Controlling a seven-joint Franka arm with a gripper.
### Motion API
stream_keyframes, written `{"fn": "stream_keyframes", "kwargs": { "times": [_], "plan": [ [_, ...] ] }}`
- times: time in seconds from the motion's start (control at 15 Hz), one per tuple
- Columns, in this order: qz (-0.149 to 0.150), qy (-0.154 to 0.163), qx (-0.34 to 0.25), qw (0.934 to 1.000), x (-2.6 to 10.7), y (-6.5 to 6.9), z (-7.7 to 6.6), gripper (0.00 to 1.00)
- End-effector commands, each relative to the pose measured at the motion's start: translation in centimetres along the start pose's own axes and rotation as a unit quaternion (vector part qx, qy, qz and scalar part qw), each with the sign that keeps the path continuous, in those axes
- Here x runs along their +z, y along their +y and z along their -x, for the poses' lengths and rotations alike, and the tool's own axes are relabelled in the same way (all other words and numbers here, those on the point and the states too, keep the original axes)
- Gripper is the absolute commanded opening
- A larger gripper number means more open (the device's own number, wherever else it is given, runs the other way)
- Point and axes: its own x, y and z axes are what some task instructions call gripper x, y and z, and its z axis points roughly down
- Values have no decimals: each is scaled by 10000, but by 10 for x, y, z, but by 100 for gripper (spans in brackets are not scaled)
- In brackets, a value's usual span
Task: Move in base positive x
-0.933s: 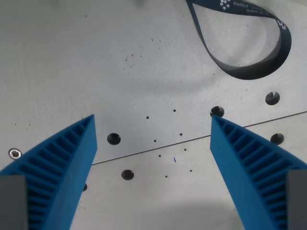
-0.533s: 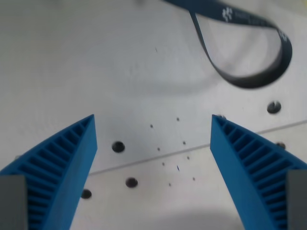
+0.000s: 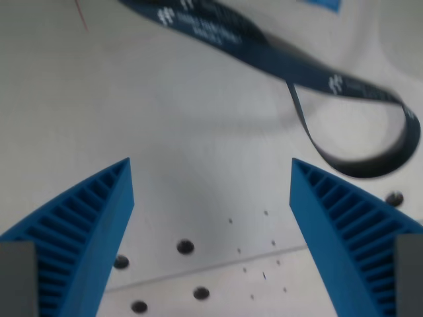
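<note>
Hanging above a pale grey tabletop (image 3: 132, 112), the gripper (image 3: 211, 173) shows two blue ribbed fingers (image 3: 86, 224) spread wide apart, with nothing between them. One finger occupies the 8 o'clock corner of the wrist view, the other the 4 o'clock corner. A dark blue lanyard (image 3: 277, 59) with white printing lies flat on the tabletop, running from 12 o'clock toward 2 o'clock and ending in a loop at about 3 o'clock, just above the tip of the finger on the wrist view's right; contact cannot be determined. Several dark round holes (image 3: 186, 247) sit near 6 o'clock, alongside a thin seam line (image 3: 218, 271) crossing the surface. Small dark specks are scattered near the seam. The picture is slightly blurred.
</note>
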Motion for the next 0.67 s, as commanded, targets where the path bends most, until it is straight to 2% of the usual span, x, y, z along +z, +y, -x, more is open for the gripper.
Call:
{"fn": "stream_keyframes", "kwargs": {
  "times": [0.07, 0.67],
  "plan": [
    [64, -123, 85, 9999, -1, -10, -15, 100],
    [64, -123, 85, 9999, 3, -30, -60, 100]
  ]
}}
